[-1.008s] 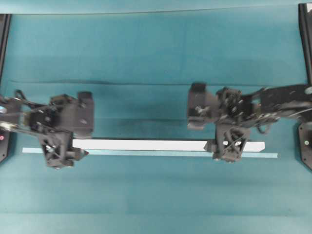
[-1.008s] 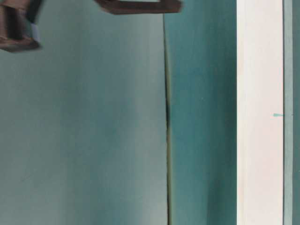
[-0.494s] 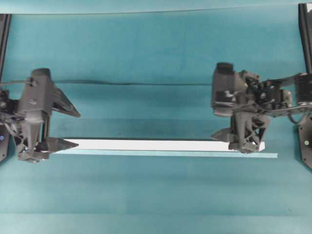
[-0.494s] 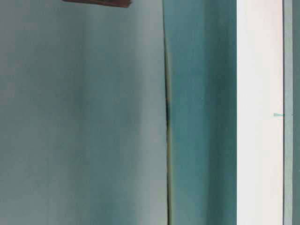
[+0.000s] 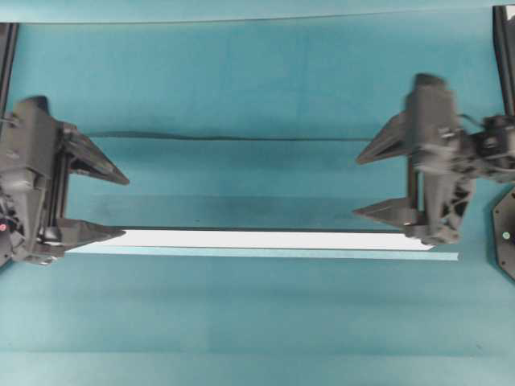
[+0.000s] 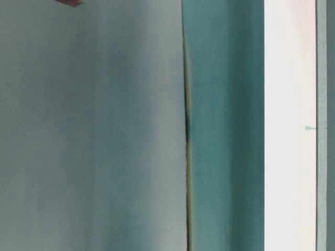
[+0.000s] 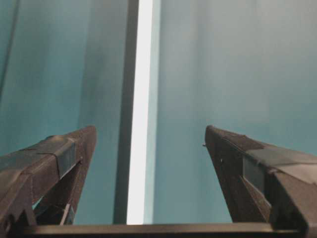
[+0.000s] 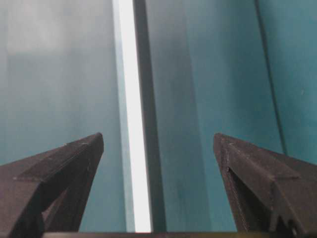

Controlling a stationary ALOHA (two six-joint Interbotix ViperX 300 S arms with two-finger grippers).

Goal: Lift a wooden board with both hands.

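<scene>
A long, narrow, flat white wooden board (image 5: 257, 239) with a dark far edge is seen lying flat on a teal cloth-covered table (image 5: 257, 80), stretched across most of the overhead view. Just beside the board, along its near edge, a thinner and longer pale teal strip (image 5: 447, 256) is laid parallel to it and reaches past the board's right end.

At the board's left end, the black lattice-framed left gripper (image 5: 121, 207) is positioned with its jaws spread wide. One pointed finger overlaps the board's left end in the overhead view; whether it touches cannot be told. Nothing is held. At the board's right end, the black lattice-framed right gripper (image 5: 360, 186) is likewise spread wide and holds nothing, its fingers seen on the far side of the board.

In the left wrist view the board (image 7: 138, 124) is shown as a bright stripe running away between the two separated fingers (image 7: 64, 153). The same is shown in the right wrist view, with the board (image 8: 130, 114) between the spread fingers (image 8: 69, 163). In the table-level view only a pale band (image 6: 289, 125), likely the board, and teal surfaces are made out, apart from a small dark tip of a gripper at the top edge.
</scene>
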